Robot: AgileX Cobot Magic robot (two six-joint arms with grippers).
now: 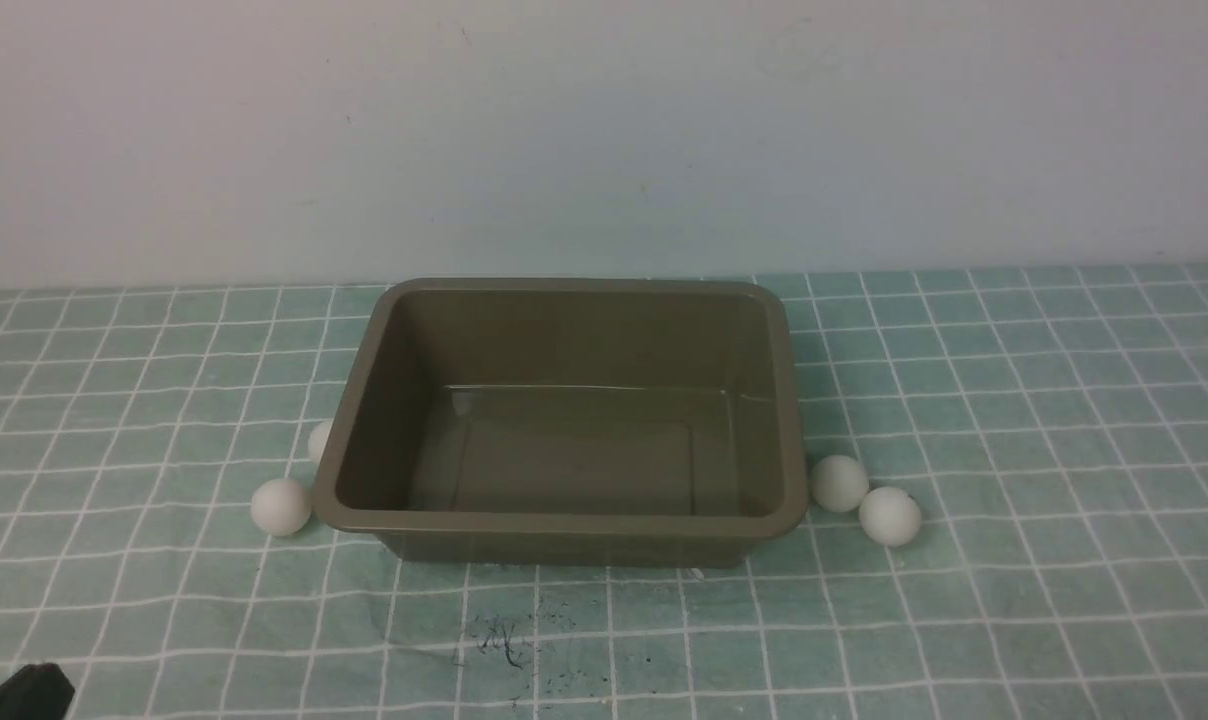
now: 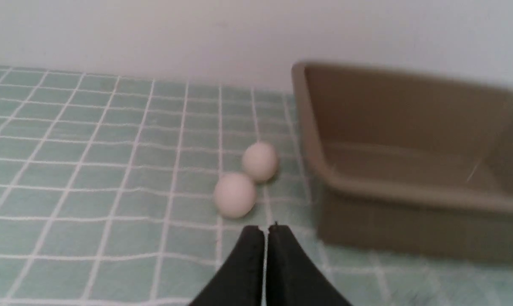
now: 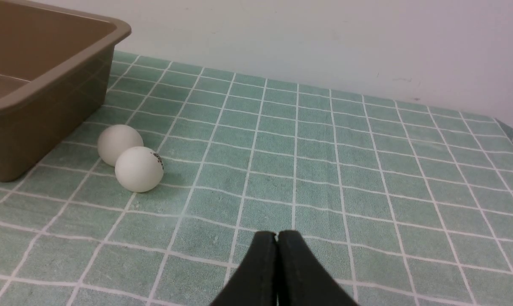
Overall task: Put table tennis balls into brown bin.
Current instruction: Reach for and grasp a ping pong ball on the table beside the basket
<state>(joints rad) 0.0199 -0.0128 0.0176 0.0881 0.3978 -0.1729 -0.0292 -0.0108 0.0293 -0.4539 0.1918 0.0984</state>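
Olive-brown rectangular plastic bin (image 1: 564,524) sits empty on the gridded green cloth (image 1: 1014,600), two small matte white balls (image 1: 281,507) (image 1: 890,517) on each side. The black left gripper (image 2: 265,231) and black right gripper (image 3: 277,238) are clenched on nothing; best open wide, descend centred over each outer ball and squeeze lightly.

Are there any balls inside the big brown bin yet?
No, the brown bin shows only its bare floor, and the white balls lie outside it.
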